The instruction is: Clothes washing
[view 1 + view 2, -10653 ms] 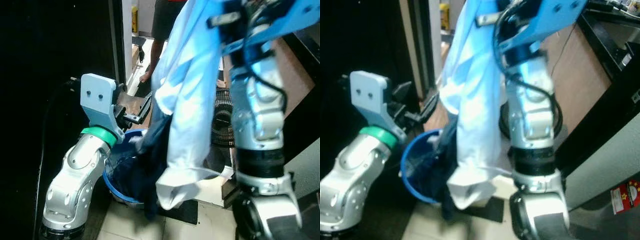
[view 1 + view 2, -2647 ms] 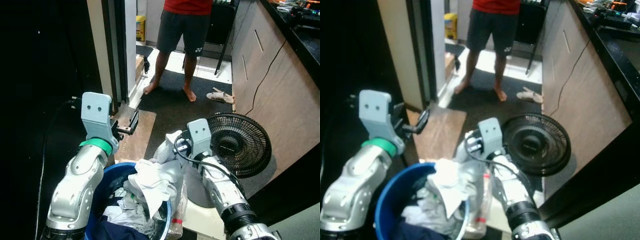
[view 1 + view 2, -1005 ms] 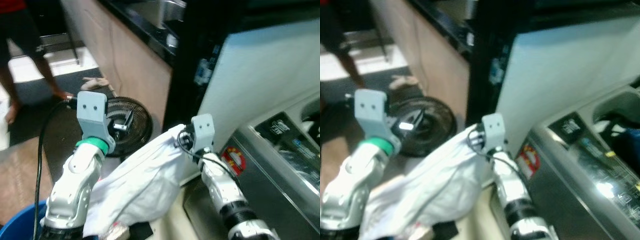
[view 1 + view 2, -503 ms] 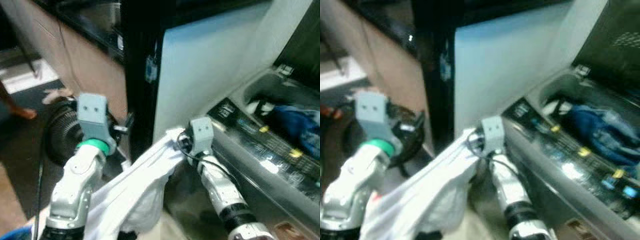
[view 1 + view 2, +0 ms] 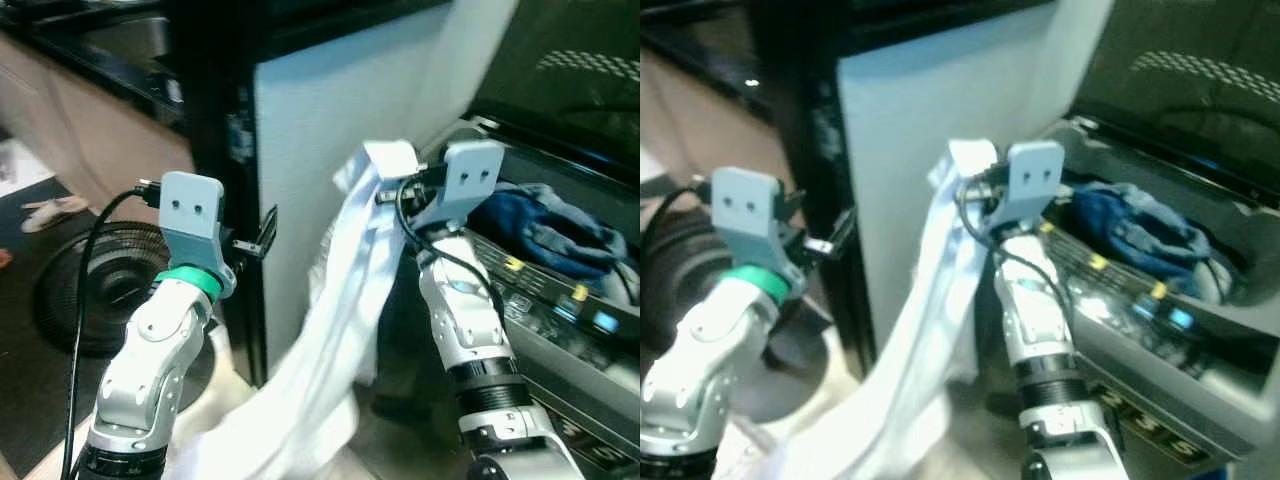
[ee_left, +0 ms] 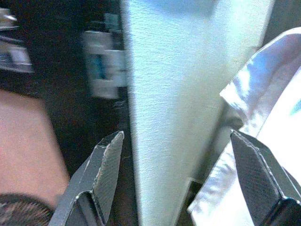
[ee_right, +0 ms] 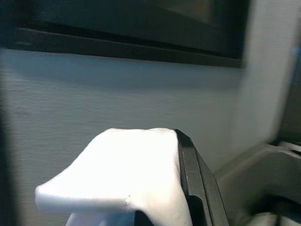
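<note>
while the right gripper (image 5: 385, 185) is raised beside the washing machine (image 5: 560, 290), its 2 black fingers (image 7: 190, 174) are closed tight on the top fold of a white garment (image 5: 340, 330). this cloth hangs from the pinch in a long drape, running down and toward the robot's left, and it bunches low near the floor between the 2 silver arms. in the right wrist view the white fold (image 7: 127, 174) bulges over the side of one black finger, with a pale wall behind it.

the washing machine stands on the robot's right with its dark lid (image 5: 1200, 70) lifted upright. a blue garment (image 5: 1130, 225) lies inside the open tub, touching the rim on the near side. small yellow and blue marks (image 5: 545, 275) sit along the control strip at the machine's front edge.

the left gripper (image 5: 262, 237) is held out at chest height, pointing at the pale wall, and its jaws stand wide apart with nothing between them. in the left wrist view the 2 fingers (image 6: 106, 162) frame the wall's edge, and part of the white garment (image 6: 263, 122) shows close to the other finger without being gripped.

a round black fan (image 5: 75, 290) sits on the floor on the robot's left, behind the left arm, and a black cable (image 5: 85, 270) loops from that arm's wrist down past it. a pair of pale sandals (image 5: 52, 212) lies farther off on the dark floor.
</note>
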### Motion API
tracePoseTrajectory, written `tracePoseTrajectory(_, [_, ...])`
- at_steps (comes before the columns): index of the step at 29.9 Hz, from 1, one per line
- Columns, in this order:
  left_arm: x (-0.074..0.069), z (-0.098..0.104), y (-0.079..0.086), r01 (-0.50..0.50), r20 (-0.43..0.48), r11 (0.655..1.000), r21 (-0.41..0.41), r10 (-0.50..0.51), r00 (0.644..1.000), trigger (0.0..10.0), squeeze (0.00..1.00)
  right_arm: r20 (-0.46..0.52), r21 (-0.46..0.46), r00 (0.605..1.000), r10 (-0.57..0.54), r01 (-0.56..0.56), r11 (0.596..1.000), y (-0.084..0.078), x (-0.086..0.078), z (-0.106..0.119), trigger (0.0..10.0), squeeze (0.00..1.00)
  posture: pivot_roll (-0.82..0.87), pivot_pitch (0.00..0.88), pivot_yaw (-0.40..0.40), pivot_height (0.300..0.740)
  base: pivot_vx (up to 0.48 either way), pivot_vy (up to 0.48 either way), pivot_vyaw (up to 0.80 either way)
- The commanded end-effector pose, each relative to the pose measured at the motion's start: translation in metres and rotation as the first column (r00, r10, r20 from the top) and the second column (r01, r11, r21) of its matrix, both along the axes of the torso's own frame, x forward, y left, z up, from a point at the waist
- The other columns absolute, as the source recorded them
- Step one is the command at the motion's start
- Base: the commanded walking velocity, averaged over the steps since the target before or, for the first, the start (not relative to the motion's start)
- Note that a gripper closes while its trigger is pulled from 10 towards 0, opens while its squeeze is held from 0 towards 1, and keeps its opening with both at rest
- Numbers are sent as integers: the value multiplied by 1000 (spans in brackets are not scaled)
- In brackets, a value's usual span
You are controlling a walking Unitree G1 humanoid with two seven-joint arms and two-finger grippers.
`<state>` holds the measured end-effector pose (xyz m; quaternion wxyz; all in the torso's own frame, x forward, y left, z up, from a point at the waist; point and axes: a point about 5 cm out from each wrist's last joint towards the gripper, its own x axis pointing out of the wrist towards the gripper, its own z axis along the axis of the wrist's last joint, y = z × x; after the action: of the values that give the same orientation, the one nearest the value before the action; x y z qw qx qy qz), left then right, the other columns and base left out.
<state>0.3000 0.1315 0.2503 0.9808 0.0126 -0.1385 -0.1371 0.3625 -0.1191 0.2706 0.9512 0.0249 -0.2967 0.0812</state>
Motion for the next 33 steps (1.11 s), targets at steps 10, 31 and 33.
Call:
tracePoseTrajectory(10, [-2,-3,-4,16,-10,1000,9,-16,1000,10000,0,455,108,888,-71,25,994,-11,-47,113,10000,0,103,95,-4,724,0,0,-800])
tracePoseTrajectory(31, [-1,-1,-2,12,-9,1000,8,-12,1000,10000,0,442,139,888,-125,70,988,-24,-50,119,10000,0,101,100,-3,724,0,0,-800])
tracePoseTrajectory(33, [-1,-2,-3,16,-10,1000,9,-16,1000,10000,0,433,139,891,-135,82,987,-26,-49,118,10000,0,98,99,1,724,0,0,-800])
